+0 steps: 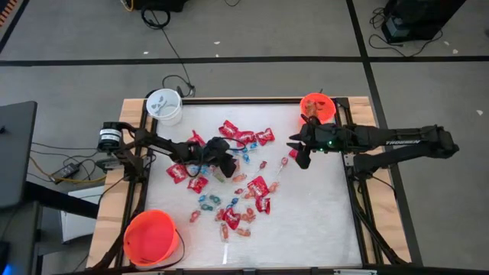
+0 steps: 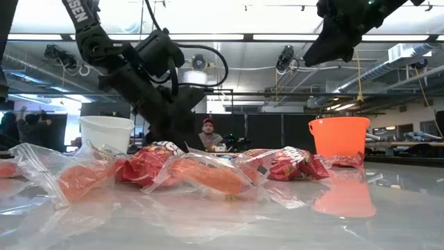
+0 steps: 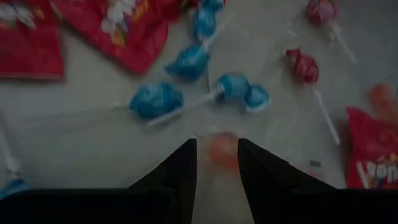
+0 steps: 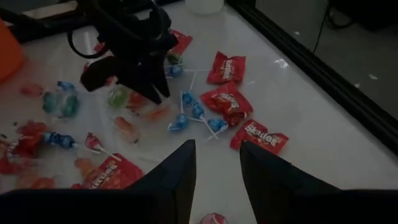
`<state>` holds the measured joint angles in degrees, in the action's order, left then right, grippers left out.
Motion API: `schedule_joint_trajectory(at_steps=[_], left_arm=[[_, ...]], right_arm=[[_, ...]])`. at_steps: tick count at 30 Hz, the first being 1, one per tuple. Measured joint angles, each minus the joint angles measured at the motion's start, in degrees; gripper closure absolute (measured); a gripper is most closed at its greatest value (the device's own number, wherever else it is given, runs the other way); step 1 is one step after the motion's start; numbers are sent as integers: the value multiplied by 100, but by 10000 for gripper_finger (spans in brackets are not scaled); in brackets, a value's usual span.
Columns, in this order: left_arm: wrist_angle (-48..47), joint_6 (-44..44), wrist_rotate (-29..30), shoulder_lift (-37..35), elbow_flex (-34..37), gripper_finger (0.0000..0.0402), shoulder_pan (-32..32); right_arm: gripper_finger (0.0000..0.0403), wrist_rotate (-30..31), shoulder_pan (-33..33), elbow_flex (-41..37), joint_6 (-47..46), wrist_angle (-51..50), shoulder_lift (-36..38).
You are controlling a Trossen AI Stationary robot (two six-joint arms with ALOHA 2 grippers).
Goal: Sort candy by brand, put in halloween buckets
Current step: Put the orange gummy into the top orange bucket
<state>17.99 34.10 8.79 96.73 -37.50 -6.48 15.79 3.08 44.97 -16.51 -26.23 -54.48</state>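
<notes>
Clear-wrapped orange sweets [image 2: 208, 177] lie closest to the low camera, heaped with red square packets [image 2: 291, 164] across the middle of that frame.

By size, the white table top [image 1: 321, 221] fills the centre of the high view. Next comes the large orange round plastic bucket [image 1: 151, 237] at its lower left, then the white round pail [image 1: 164, 105] at upper left and the small orange pail [image 1: 318, 107] at upper right. The candy spreads between them in the centre: red packets [image 1: 257, 186], blue-wrapped lollipops on white sticks [image 3: 186, 93], a red-wrapped lollipop [image 3: 303, 66], and pale orange clear-wrapped pieces [image 1: 244, 229].

The left gripper [image 1: 223, 169] is low over the pile, left of centre in the high view. Its wrist view shows the two dark fingers [image 3: 177, 177] standing a little apart with an orange clear-wrapped sweet [image 3: 222, 149] between the tips; whether they already pinch it or only straddle it I cannot tell. The right gripper [image 1: 299, 153] hangs higher, right of centre beside the small orange pail, fingers parted and empty.

Judging by this, the step in hand is picking one orange sweet. The next move likely calls for a firm close on the slippery wrapper, a straight lift clear of neighbouring lollipop sticks, then carrying to the matching bucket.
</notes>
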Motion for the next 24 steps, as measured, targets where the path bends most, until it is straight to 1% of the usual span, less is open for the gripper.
schedule_joint_trajectory(at_steps=[2, 6, 9, 11, 13, 14, 15, 17, 19, 22, 24], left_arm=[[-57, -26, -6, 111, 2, 280, -5], [170, -123, -5, 286, -3, 280, -22], [283, -487, 10, 368, -4, 292, -22], [278, -709, 37, 391, -4, 318, -28], [291, -880, 22, 417, -9, 358, -30], [312, -976, -49, 418, -7, 379, -42], [361, -1025, -120, 424, -4, 389, -55], [498, -1131, -308, 432, 2, 392, -72], [691, -1261, -413, 414, 15, 395, -99], [1153, -1547, -490, 267, 1, 398, -134], [1267, -1791, -506, 137, -60, 398, -142]], right_arm=[[266, -2, -3, 0, -1, -11, 0], [266, -71, -5, 0, -93, -53, 0], [266, -87, -7, 0, -138, -90, 0], [266, -86, -12, 0, -155, -82, 0], [266, -87, -19, 0, -181, -59, 0], [266, -87, -26, 0, -210, -42, -1], [266, -87, -33, 0, -245, -40, -24], [268, -176, -42, -1, -284, -46, -117], [270, -413, -45, -91, -278, 104, -290], [274, -795, -59, -327, -324, 654, -615], [276, -944, -124, -445, -408, 1108, -851]])
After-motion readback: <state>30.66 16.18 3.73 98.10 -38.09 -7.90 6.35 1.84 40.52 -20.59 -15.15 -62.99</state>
